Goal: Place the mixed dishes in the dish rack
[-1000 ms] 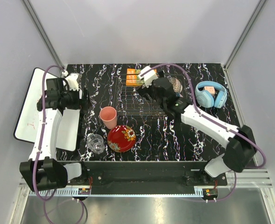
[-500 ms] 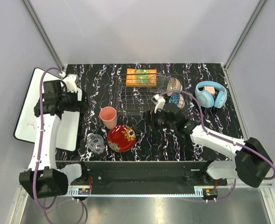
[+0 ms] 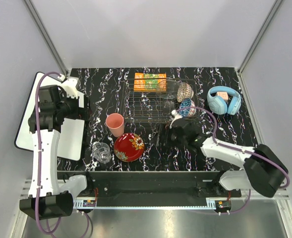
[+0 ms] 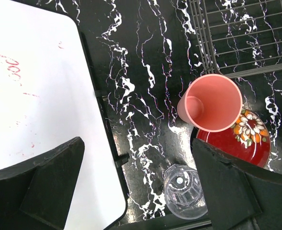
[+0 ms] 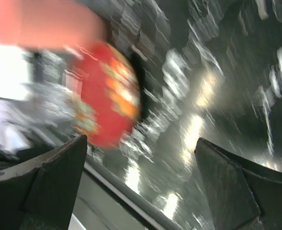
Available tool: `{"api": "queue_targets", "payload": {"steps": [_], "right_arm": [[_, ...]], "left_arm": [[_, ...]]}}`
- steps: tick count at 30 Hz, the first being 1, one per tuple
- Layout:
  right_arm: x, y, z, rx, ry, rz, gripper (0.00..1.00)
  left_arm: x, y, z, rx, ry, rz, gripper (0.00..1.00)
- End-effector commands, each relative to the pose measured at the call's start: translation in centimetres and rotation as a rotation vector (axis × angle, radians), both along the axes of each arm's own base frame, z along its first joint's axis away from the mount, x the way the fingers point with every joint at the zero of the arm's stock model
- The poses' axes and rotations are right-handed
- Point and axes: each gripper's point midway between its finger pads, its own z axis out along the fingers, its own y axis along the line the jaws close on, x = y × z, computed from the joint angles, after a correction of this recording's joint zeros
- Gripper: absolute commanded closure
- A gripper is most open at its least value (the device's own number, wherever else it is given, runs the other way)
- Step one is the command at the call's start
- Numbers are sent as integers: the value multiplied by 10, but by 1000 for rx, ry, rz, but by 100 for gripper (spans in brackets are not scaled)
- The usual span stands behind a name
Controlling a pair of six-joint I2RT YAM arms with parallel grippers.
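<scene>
You are about halfway through, judging by how things lie. At the right end of the rack (image 3: 136, 106), which sits toward the back edge of the table (image 3: 220, 134), three pieces are already in: the beige bowl (image 3: 185, 91) and the blue bowl (image 3: 187, 106) appear to stand on edge between the wires, with the clear bowl (image 3: 171, 89) just left of them (it is faint against the wire, so I read it with some doubt).

Three pieces are left, all on the table in front of the rack's left end:
- The pink cup (image 4: 210, 102) stands upright, mouth up, just outside the rack's front-left corner.
- The red bowl (image 3: 129, 147) lies near the front edge, right beside the cup; I cannot tell whether they touch.
- The glass cup (image 4: 185, 190) stands just left of the bowl, close to the front edge.

Your left gripper (image 4: 138, 189) hangs over the left side of the table with its jaws spread wide and nothing between them. Your right gripper (image 5: 138, 189) is low, right of the red bowl, also spread and empty; its view is blurred. The red bowl looks the likeliest next pick for it.

The box (image 3: 149, 82), headphones (image 3: 224, 100) and white board (image 3: 29, 116) stay out of the rack.
</scene>
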Motion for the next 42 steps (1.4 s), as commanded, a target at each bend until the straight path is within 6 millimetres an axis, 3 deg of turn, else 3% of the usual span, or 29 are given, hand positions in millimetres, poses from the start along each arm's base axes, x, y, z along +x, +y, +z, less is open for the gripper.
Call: {"api": "queue_targets", "payload": {"steps": [1, 2, 5, 9, 14, 16, 21, 24, 31, 35, 38, 39, 42], "right_arm": [[-38, 32, -3, -29, 4, 105, 0], [-48, 36, -15, -80, 8, 113, 0], [-38, 42, -34, -140, 26, 71, 0], [-36, 58, -37, -141, 32, 103, 6], [-25, 62, -48, -171, 34, 66, 9], [-21, 63, -54, -183, 37, 40, 15], [-11, 78, -54, -128, 29, 14, 20], [-15, 90, -75, -117, 84, 40, 25], [-17, 109, -87, -86, 131, 83, 35], [-19, 106, -95, -97, 158, 65, 49], [-19, 104, -99, -110, 166, 57, 72], [-20, 103, -101, -116, 171, 55, 84], [-18, 102, -100, -122, 166, 48, 97]], "left_arm": [[1, 0, 27, 17, -76, -11, 1], [1, 1, 27, 15, -74, -9, 1], [1, -4, 26, -8, -64, -16, 1], [-2, -5, 23, -10, -58, -23, 1], [-4, -5, 18, -5, -47, -23, 1], [-4, -5, 15, -7, -38, -23, 1], [-5, -5, 8, -7, -21, -28, 1], [-5, -4, 7, -4, -17, -24, 1], [-4, -4, 0, -5, -5, -23, 1], [-3, -3, -2, -1, -2, -24, 1], [-1, -1, -4, 9, 2, -19, 1], [-1, -1, -6, 11, 6, -16, 1], [-1, 0, -10, 11, 12, -15, 1]]}}
